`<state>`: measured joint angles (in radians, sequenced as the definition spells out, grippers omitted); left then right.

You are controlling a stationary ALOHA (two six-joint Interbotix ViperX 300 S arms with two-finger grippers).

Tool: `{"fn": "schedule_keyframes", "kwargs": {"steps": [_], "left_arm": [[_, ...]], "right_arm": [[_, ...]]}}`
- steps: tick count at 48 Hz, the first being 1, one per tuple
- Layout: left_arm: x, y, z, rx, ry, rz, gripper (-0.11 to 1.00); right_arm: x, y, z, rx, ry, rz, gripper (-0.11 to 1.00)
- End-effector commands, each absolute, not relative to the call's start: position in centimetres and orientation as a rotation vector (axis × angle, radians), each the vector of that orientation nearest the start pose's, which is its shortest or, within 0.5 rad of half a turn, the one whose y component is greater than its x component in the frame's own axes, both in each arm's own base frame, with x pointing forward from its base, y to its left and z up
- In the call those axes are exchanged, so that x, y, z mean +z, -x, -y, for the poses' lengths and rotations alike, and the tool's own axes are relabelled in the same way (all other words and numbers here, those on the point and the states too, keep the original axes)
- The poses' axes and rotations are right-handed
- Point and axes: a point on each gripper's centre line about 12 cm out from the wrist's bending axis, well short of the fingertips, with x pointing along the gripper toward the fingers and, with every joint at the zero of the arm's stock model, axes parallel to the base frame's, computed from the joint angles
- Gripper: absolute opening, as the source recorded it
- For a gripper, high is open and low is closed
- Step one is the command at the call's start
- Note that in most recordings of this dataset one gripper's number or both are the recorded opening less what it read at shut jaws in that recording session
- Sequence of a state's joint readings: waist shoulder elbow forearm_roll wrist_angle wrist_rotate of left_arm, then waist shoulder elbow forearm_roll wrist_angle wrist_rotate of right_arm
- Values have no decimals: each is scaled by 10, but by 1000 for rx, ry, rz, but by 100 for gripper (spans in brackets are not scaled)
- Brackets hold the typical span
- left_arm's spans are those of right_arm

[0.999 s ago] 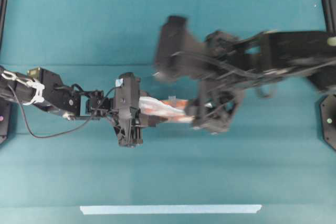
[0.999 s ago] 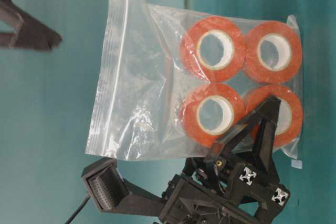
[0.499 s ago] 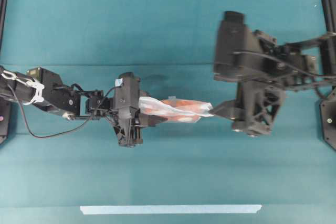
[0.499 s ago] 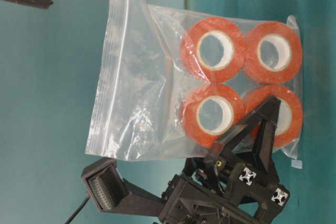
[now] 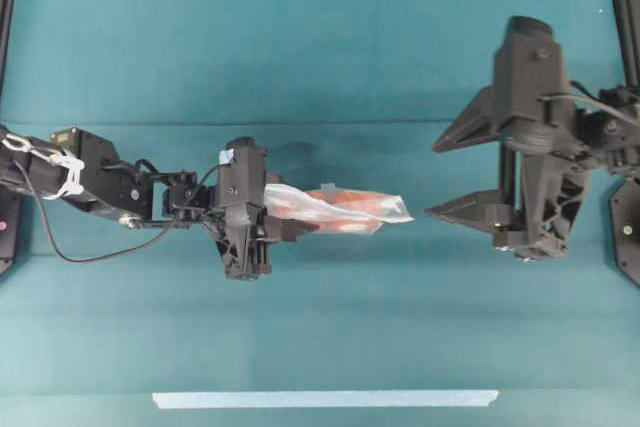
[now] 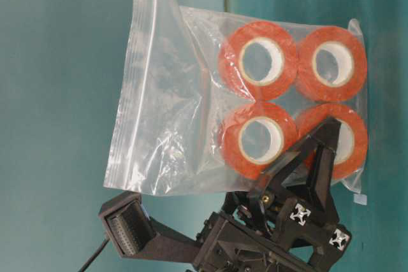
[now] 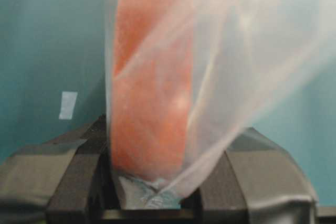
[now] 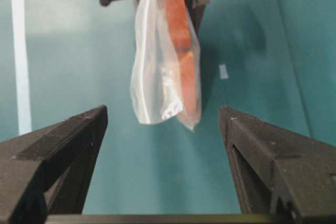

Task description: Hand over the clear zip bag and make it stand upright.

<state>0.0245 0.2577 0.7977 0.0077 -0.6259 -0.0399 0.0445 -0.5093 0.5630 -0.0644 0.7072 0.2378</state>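
While my left claw (image 5: 285,217) clamps the clear zip bag (image 5: 338,209) by its end with the orange-red tape rolls (image 6: 258,60) | bag juts out above the teal table (image 5: 320,327), zip end free | my right claw (image 5: 452,175) gapes wide, apart from bag, holding nothing

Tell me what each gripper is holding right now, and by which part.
The left gripper clamps the clear zip bag at the end holding the tape rolls. The right gripper is open, holding nothing.
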Motion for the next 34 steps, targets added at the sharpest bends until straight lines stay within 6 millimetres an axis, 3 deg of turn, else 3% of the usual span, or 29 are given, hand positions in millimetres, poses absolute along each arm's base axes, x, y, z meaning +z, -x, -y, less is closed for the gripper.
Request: {"fn": "schedule_keyframes", "kwargs": {"steps": [1, 34], "left_arm": [[97, -391, -10, 29, 44, -411, 25], [98, -391, -10, 28, 43, -409, 25]], "right_arm": [[327, -288, -9, -64, -160, -717, 88], [323, -287, -9, -64, -159, -722, 87]]}}
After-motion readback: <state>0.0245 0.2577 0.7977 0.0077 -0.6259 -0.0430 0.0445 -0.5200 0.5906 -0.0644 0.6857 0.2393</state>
